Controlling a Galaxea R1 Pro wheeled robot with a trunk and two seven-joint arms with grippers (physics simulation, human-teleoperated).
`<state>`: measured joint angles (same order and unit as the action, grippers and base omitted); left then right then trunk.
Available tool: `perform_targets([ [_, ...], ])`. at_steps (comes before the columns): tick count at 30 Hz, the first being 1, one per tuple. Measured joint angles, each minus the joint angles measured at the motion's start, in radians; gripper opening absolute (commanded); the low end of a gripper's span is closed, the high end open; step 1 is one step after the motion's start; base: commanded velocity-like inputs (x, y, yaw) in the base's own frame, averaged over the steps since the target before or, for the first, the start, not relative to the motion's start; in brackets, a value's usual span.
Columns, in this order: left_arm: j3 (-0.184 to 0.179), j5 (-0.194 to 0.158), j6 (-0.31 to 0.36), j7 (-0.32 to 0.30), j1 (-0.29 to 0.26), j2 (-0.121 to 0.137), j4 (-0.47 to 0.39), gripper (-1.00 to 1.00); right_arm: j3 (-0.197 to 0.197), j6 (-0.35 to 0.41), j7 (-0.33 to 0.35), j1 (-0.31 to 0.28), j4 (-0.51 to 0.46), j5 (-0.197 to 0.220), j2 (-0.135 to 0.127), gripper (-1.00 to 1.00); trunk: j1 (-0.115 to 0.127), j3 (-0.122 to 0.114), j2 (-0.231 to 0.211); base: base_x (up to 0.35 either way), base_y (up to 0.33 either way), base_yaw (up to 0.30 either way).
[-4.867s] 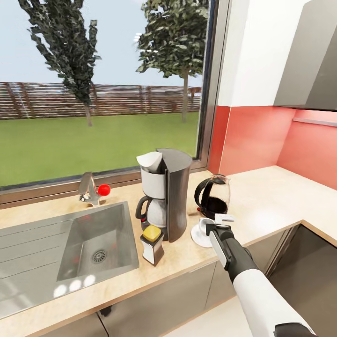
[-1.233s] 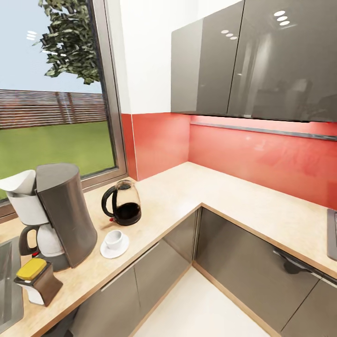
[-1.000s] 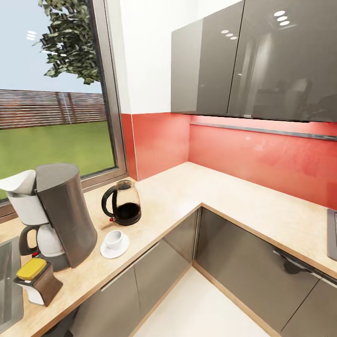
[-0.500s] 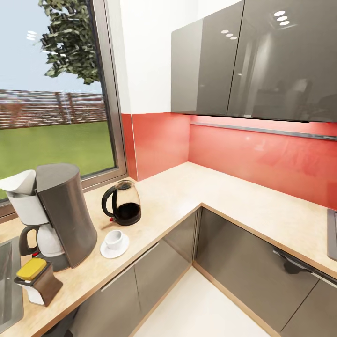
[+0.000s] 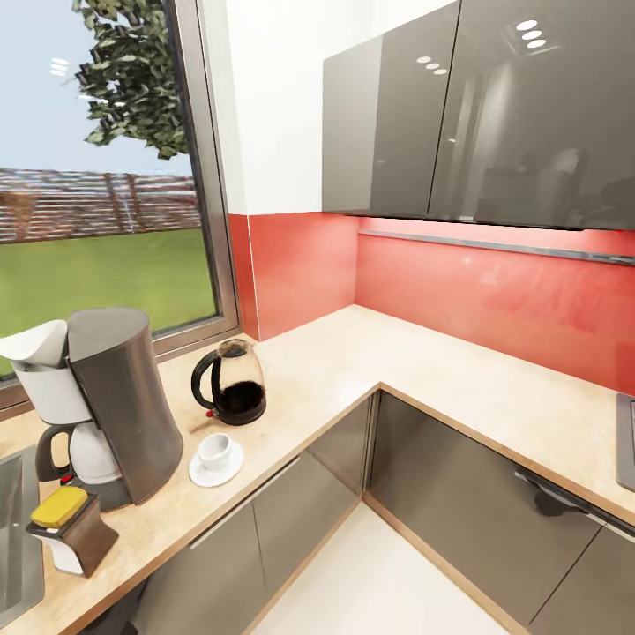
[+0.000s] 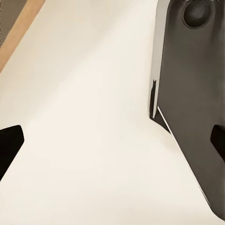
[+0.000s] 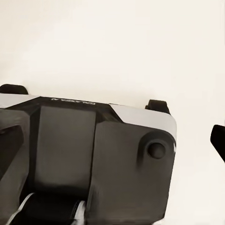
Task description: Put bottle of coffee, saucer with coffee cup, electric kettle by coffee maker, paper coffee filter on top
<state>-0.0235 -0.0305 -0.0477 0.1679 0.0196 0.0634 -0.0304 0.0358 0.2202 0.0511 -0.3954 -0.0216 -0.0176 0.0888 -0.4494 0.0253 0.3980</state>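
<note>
Your coffee maker (image 5: 110,406) hides part of its carafe; both tools, left tool (image 6: 112,140) and right tool (image 7: 112,133), spread open, empty, tips cropped at the edges.

The head camera looks down across the counter (image 5: 370,362) corner, from a little way off. Both wrist cameras face the pale floor (image 6: 84,117) close up, sharing the robot's dark base (image 7: 93,154).

On the beige tabletop (image 5: 423,370) stands the upright dark coffee maker (image 5: 119,401), a white paper filter (image 5: 33,342) on top. The yellow-capped bottle of coffee (image 5: 69,527) sits just beside its base. Near its other side, the coffee cup (image 5: 215,450) rests on the saucer (image 5: 214,473), with the glass electric kettle (image 5: 231,382) close behind.
</note>
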Motion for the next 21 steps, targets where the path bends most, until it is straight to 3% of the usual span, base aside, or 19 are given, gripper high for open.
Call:
perform_targets([
  [2, 0.002, 0.0, 0.0, 0.0, 0.0, 0.0, 0.0, 1.0, 0.0, 0.023, 0.003, 0.048, 0.001, 0.0, 0.006, 1.0, 0.0, 0.0, 0.0, 0.0, 0.0, 0.0],
  [4, 0.003, 0.0, 0.0, 0.0, 0.0, 0.0, 0.001, 1.0, 0.0, 0.04, 0.003, 0.138, 0.001, 0.0, 0.007, 1.0, 0.0, 0.0, 0.0, 0.0, 0.0, 0.0],
  [7, 0.002, 0.0, 0.0, 0.0, 0.0, -0.001, 0.001, 1.0, -0.001, 0.042, 0.0, 0.181, 0.001, 0.0, 0.004, 1.0, 0.0, 0.0, 0.0, 0.0, 0.0, 0.0],
  [9, 0.0, 0.001, 0.0, -0.001, 0.0, -0.008, 0.001, 1.0, -0.001, 0.042, -0.002, 0.245, 0.001, 0.0, 0.007, 1.0, 0.0, 0.0, 0.0, 0.0, 0.0, 0.0],
  [16, 0.002, 0.0, 0.0, -0.001, 0.0, -0.012, 0.002, 1.0, -0.005, 0.016, -0.001, 0.256, -0.006, 0.005, 0.003, 1.0, 0.0, 0.0, 0.0, 0.0, 0.0, 0.0],
  [21, 0.002, 0.0, 0.0, -0.001, 0.0, -0.012, 0.001, 1.0, -0.005, -0.106, -0.001, 0.256, -0.032, 0.005, -0.001, 1.0, 0.0, 0.0, 0.0, 0.0, 0.0, 0.0],
])
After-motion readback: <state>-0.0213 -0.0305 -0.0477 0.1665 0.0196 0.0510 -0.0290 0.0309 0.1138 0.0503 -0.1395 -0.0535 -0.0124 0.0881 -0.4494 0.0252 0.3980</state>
